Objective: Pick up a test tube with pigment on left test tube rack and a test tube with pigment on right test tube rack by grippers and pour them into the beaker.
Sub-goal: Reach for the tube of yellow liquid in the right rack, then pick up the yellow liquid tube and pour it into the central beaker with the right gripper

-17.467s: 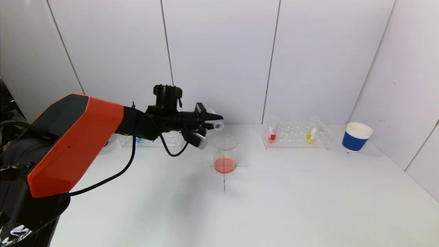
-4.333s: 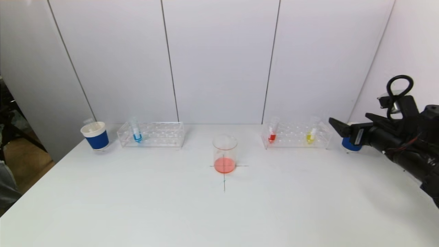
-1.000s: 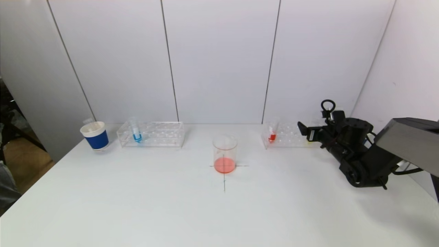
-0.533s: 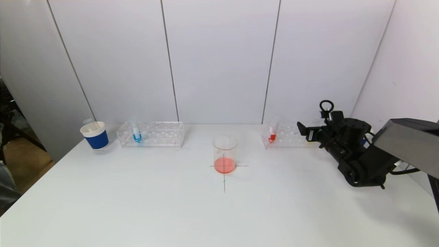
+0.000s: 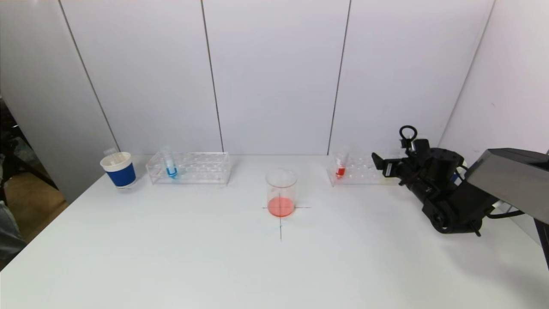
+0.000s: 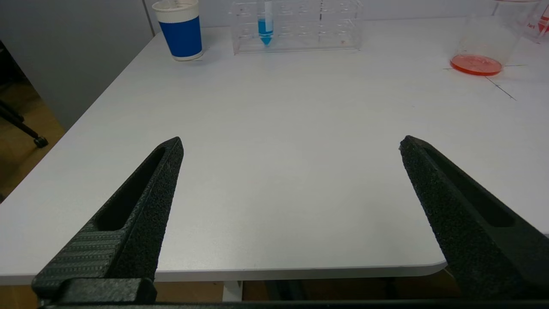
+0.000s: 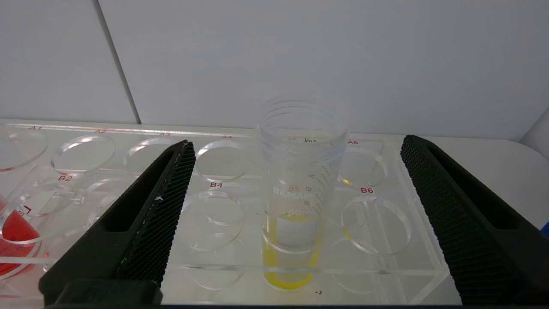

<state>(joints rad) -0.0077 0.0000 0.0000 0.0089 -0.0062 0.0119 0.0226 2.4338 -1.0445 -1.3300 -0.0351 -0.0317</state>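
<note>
The right gripper (image 7: 296, 146) is at the right test tube rack (image 7: 377, 257), with its jaws spread wide and grasping nothing. The yellow test tube (image 7: 296, 206) stands upright in a hole of the rack's front row, directly between the two jaws and clear of both. Yellow pigment fills the bottom of this tube, and its open, threaded mouth rises above the rack top. Off to the side of one jaw, at the far end of the same rack, the red test tube (image 5: 340, 165) stands in its own hole. In the head view the right arm reaches in low over the counter (image 5: 274, 266) and hides most of the yellow tube's end of the rack.

The left gripper (image 6: 289, 143) hangs at the near edge of the counter, its jaws released and wide apart with nothing in them. Far ahead of these jaws sits the left test tube rack (image 5: 201, 169), holding the blue test tube (image 5: 169, 165) upright near one end. Just beside that end of the rack stands a blue paper cup (image 5: 119, 170).

The beaker (image 5: 281, 193) stands at the middle of the counter on a drawn cross, well apart from both pairs of jaws, with a shallow layer of red liquid at its bottom.
</note>
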